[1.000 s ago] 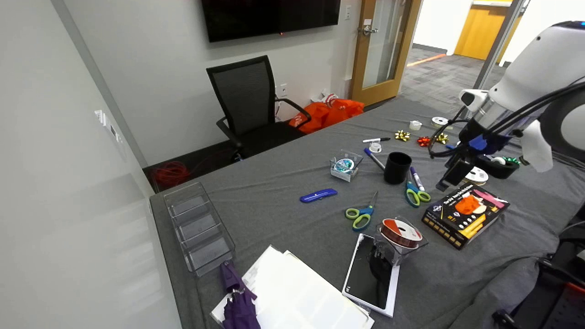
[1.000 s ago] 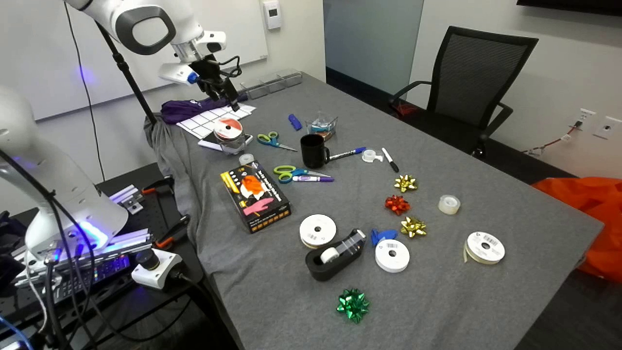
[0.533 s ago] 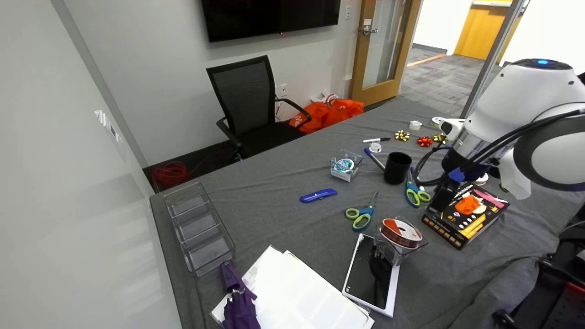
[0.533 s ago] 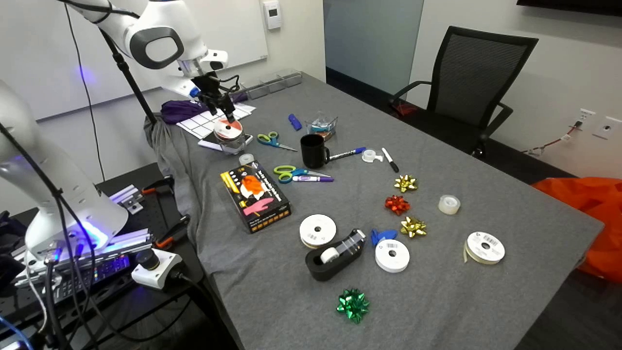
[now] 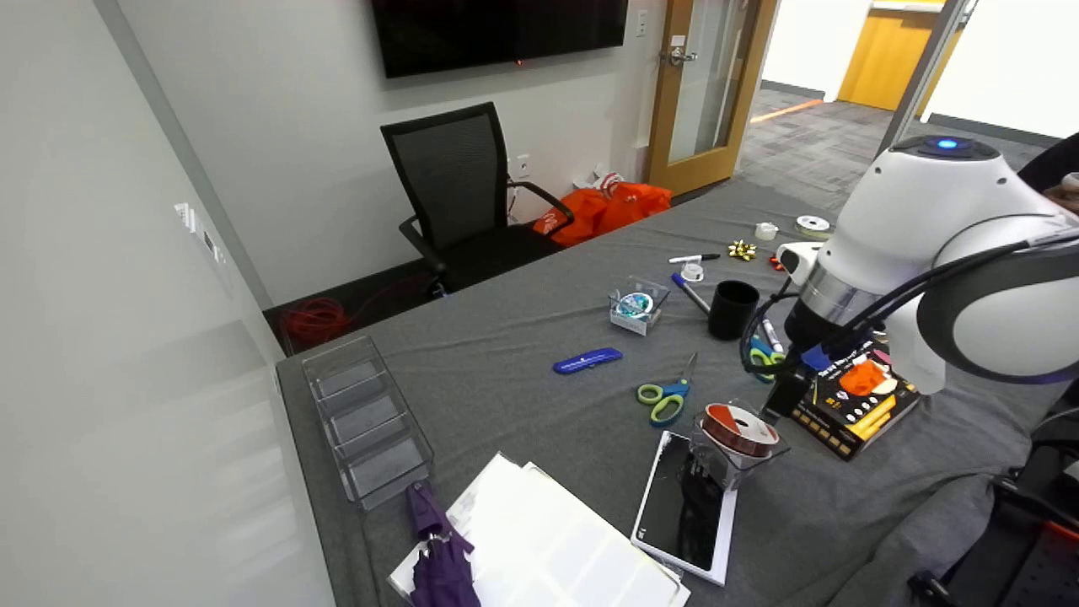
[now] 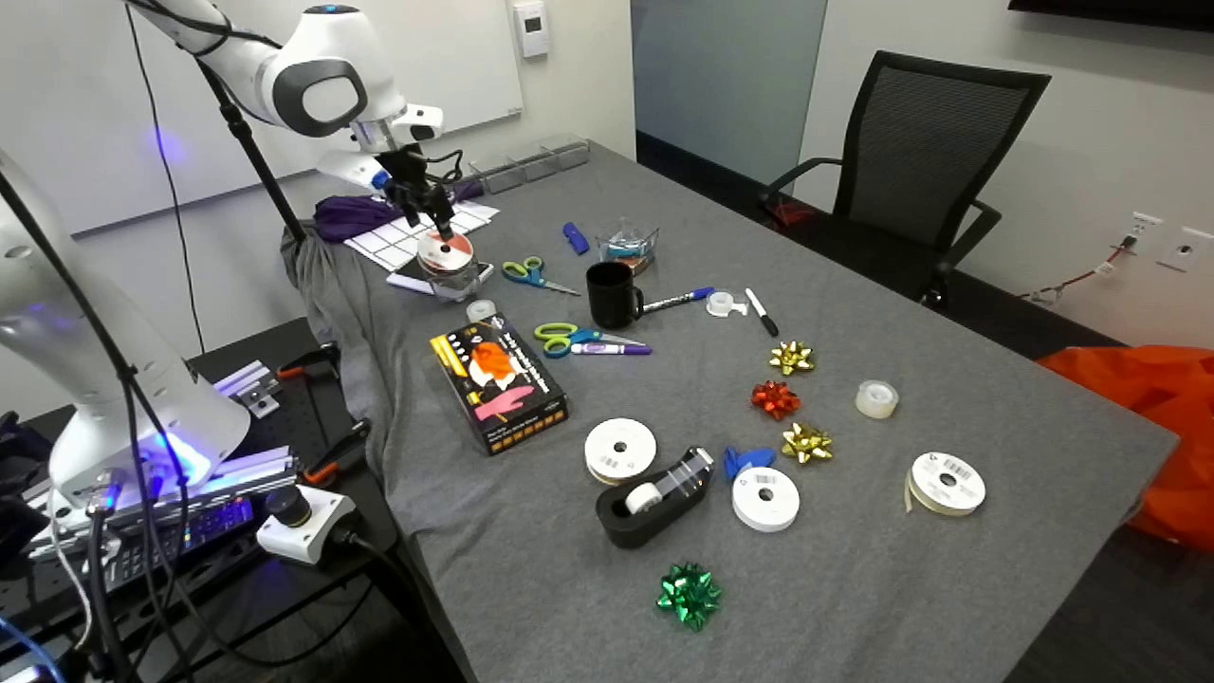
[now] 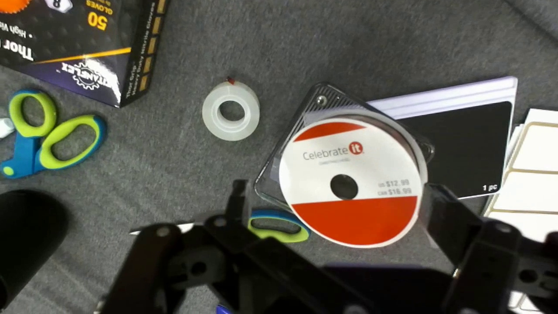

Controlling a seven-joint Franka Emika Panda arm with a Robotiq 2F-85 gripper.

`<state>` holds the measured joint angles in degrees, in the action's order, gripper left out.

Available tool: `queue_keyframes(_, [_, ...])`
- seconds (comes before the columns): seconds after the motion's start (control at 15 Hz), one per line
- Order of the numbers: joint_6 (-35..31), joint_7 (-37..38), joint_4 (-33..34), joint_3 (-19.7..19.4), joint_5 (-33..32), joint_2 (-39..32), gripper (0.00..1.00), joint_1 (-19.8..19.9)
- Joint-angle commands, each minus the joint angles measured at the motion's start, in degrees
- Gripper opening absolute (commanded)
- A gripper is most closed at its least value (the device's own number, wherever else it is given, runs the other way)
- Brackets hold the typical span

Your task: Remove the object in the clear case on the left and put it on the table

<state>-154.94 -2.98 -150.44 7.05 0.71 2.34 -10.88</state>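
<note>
Gripper (image 7: 338,192) hangs unclenched, jaws apart, framing in the wrist view the red-and-white spool (image 7: 366,176), which sits in the clear case (image 7: 268,185), rising past its edge. Around it, dark-grey table (image 7: 331,39) gives room at 12 o'clock, tape (image 7: 250,115) lies apart at 10, a packet (image 7: 462,144) juts out at 2.

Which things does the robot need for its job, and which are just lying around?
For the job:
red-and-white ribbon spool
clear case holding it
grey-draped table
end effector, open above the spool

Just lying around:
glove box
black mug
both scissors
tape dispenser
green bow
</note>
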Motion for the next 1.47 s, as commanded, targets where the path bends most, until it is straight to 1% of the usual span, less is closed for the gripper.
queue_keyframes(0.0, [0.2,0.7,0.2,0.8,-0.7,0.0,1.0,0.6])
queue_keyframes(0.2, [0.9,1.7,1.3,1.1,-1.7,-1.5,1.0,0.5])
queue_keyframes(0.4, [0.6,1.4,1.5,1.9,-0.9,-2.3,1.0,-0.1])
queue_keyframes(0.73, [-1.2,1.6,2.4,3.5,-0.7,-5.0,1.0,-0.7])
queue_keyframes(0.93, [-2.2,2.7,3.2,3.9,-1.8,-6.6,1.0,-1.0])
queue_keyframes(1.33, [-4.3,7.8,5.1,3.5,-8.3,-11.2,1.0,-2.0])
queue_keyframes(1.4, [-4.5,9.3,5.2,3.1,-10.2,-11.9,1.0,-2.5])
